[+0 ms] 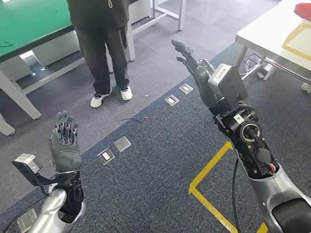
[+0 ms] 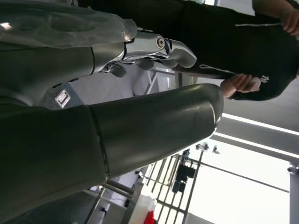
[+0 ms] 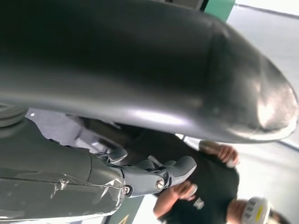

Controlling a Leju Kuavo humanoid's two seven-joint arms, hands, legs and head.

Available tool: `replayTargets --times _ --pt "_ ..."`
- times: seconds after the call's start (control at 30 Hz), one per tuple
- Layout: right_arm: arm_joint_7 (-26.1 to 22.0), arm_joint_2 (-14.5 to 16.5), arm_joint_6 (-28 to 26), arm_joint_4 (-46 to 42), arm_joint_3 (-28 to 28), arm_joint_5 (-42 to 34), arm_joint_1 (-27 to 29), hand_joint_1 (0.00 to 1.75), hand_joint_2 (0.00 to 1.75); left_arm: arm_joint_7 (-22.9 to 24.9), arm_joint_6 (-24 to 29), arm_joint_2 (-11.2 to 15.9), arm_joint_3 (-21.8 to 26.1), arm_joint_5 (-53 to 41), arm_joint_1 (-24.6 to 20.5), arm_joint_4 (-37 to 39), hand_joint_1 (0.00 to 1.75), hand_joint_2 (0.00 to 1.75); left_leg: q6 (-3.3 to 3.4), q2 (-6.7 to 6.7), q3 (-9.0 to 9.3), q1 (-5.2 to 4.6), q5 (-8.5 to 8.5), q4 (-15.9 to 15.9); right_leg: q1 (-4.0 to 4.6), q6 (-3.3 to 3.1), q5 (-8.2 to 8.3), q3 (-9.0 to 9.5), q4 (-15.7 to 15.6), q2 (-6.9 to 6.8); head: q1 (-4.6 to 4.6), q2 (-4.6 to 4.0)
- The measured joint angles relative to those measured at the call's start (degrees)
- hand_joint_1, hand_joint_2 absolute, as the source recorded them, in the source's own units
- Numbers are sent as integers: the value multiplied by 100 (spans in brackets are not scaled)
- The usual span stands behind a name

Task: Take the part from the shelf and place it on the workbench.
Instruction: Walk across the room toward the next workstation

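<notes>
A person [image 1: 106, 43] in dark clothes is standing ahead on the grey carpet [image 1: 154, 165] while the right hand [image 1: 190, 60] and left hand [image 1: 65, 143] are hovering open-fingered and empty, the part nowhere visible, so fetching appears unstarted.

Two robot hands — left robot hand [image 1: 65, 143], right robot hand [image 1: 194, 63] — one person [image 1: 106, 43], five floor plates [image 1: 122, 143]

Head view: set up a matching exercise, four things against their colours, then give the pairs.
Things:
1. table top at upper left
2. person's shoes
3. tape on the carpet
4. object on the white table

Colours:
A. red
B. yellow
C. green
D. white

Pairs: 1-C, 2-D, 3-B, 4-A
</notes>
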Motion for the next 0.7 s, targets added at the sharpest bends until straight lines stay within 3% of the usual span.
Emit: replayTargets --times 0.07,0.17,0.23,0.3,0.37,0.4,0.47,0.53,0.6,0.67,0.7 --pt "-1 0 0 0 0 0 -14 0 0 -10 1 -2 1 0 -21 1 0 0 70 157 242 -64 98 -457 34 49 -47 47 -8 -113 9 0" --pt "1 0 0 0 3 0 -20 0 0 -19 10 -2 2 0 -20 1 0 0 147 -25 266 -75 75 -527 29 141 -115 100 -39 -232 17 0" --pt "-2 -1 -1 -2 3 0 -22 0 0 -21 13 -8 2 -1 -15 0 0 0 195 -167 318 -31 83 -580 3 181 -304 -3 224 19 39 0" --pt "-1 -9 -6 -2 -5 -2 -3 0 0 -21 11 -24 2 -1 -6 0 0 0 234 -314 350 -15 78 -594 -6 194 -646 -376 979 355 91 0" --pt "5 -18 -10 -1 -9 -5 38 0 0 -18 10 -37 2 -1 22 0 0 0 253 -484 363 -21 66 -586 -2 202 -816 -772 1641 440 130 0" --pt "5 -20 -10 -1 -9 -7 52 0 0 -17 10 -39 2 -1 34 0 0 0 253 -576 373 -22 58 -577 -5 200 -728 -837 1666 449 137 0" --pt "5 -20 -11 -2 -10 -7 63 0 0 -17 10 -42 2 -1 44 0 0 0 232 -760 405 -14 28 -545 -20 190 -273 -642 1072 517 155 0" --pt "8 -21 -16 -5 -11 -7 65 0 0 -10 9 -48 2 -1 41 0 0 0 187 -924 403 -7 -1 -494 -58 186 35 -339 339 790 159 0" --pt "16 -28 -31 -11 -14 -8 73 0 0 5 3 -51 2 -3 41 0 0 0 122 -1066 352 18 11 -482 -64 164 40 -194 75 953 155 0" --pt "23 -33 -49 -22 -14 -16 77 0 0 19 -5 -45 2 -4 51 0 0 0 51 -1186 316 43 42 -509 -60 102 56 -126 23 830 153 0" --pt "24 -33 -55 -32 -13 -22 77 0 0 21 -9 -39 2 -5 52 -1 0 0 23 -1096 289 30 6 -458 -68 68 71 -97 -10 753 127 0"
